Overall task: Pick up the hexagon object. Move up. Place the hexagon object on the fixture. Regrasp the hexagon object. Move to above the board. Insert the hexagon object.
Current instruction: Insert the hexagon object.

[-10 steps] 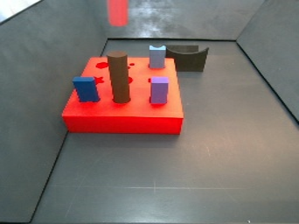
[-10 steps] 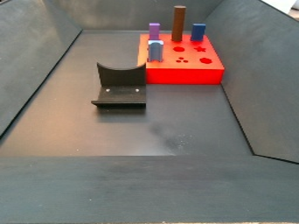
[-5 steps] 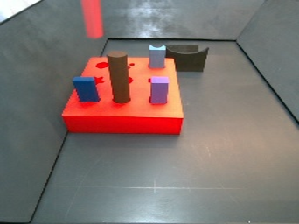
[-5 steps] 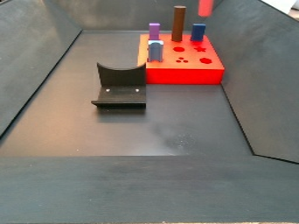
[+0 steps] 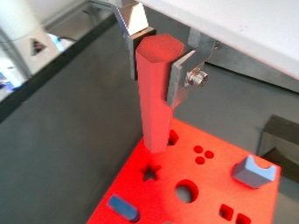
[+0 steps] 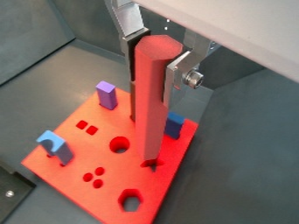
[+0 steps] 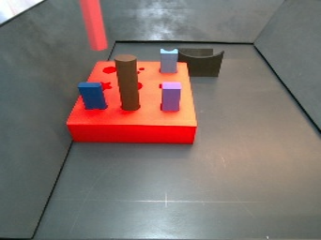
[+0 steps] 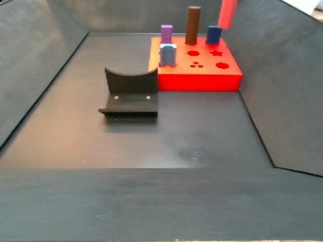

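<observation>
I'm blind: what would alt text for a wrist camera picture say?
In a wrist view, the claw holds a salmon-red rod upright between its silver fingers, above a red board. The board has shaped holes, a purple peg and a blue peg, and lies on a dark grey floor.

1. The rod between the gripper fingers is salmon-red; the fingers are silver.
2. The board is bright red.
3. Its pegs: dark-brown cylinder, blue block, purple block.
4. The fixture is black.
5. The tabletop is dark grey.
</observation>
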